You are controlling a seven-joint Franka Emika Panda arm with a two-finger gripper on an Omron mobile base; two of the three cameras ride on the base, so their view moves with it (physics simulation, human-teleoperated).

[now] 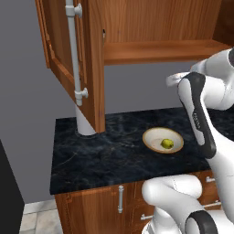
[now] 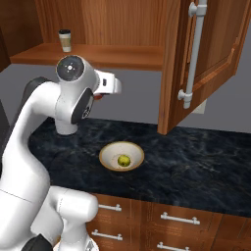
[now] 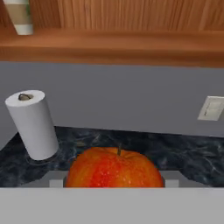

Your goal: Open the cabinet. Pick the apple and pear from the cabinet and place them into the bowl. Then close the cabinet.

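the cabinet [image 2: 196, 63] was found opened, the pear [image 1: 167, 143] already laid in the bowl [image 1: 151, 135]; the apple [image 3: 114, 168] was pinched in the gripper [image 3: 114, 181], unplaced; closing remained.

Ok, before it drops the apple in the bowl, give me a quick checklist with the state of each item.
1. Apple held in the end effector: ok.
2. Pear already in the bowl: ok.
3. Bowl has room beside the pear: ok.
4. End effector directly above the bowl: cannot tell.
5. Cabinet doors open, clear of the arm: ok.
6. Paper towel roll away from the bowl: ok.
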